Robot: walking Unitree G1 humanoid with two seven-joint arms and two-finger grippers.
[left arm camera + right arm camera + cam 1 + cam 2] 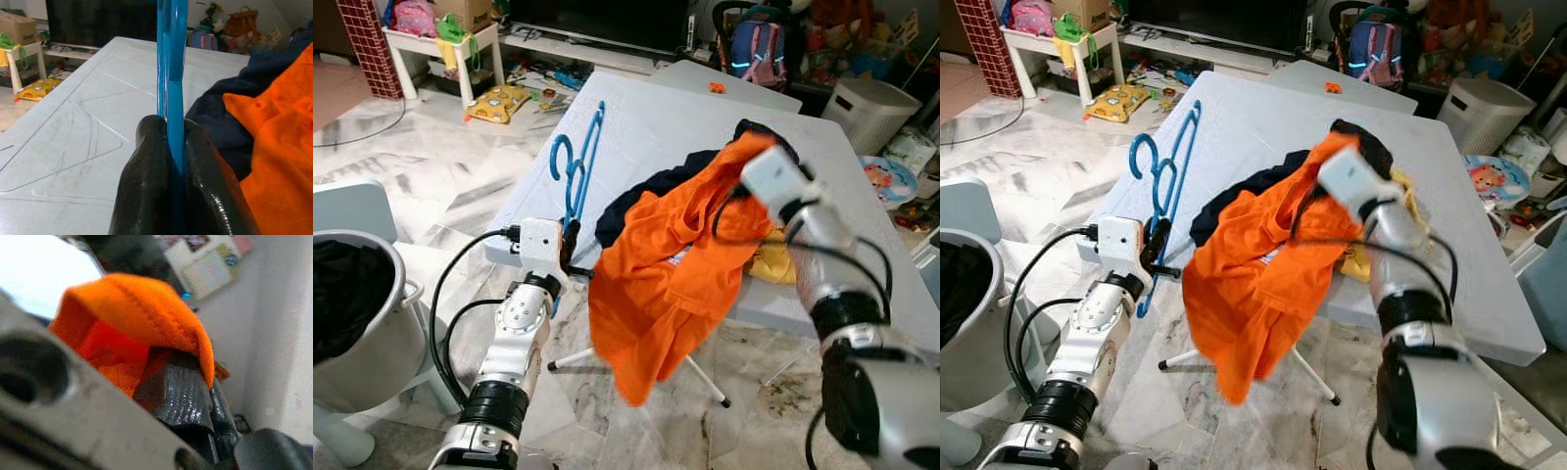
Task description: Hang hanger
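Left jaws: the left gripper (171,161) has its two black fingers pressed tight together on the bar of the bright blue plastic hanger (576,166), with no gap showing beside the bar in the left wrist view.
Right jaws: the right gripper (195,396) is closed on a folded edge of the orange cotton T-shirt (671,264); the cloth wraps over the ribbed black finger (173,394).
Hanger position: it rises from the left gripper over the near left edge of the pale grey folding table (656,117), hook end up and away from the robot, just beside the shirt.
Shirt position: lifted at its upper edge by the right gripper, the rest drooping off the table's front edge; a dark navy garment (641,196) lies under it and a yellow cloth (773,264) is close behind.
Doing the step well: I judge the hanger must go into the shirt first, so the right gripper should hold the opening taut and wide while the left feeds one hanger arm in, without snagging the navy garment.
Left arm pose: forearm reaching up from low on the robot's left, wrist bent towards the table edge.
Right arm pose: stretched forward over the table, wrist raised above the pile.
Nearby: a grey laundry tub (372,323) with dark clothes stands at the robot's left.
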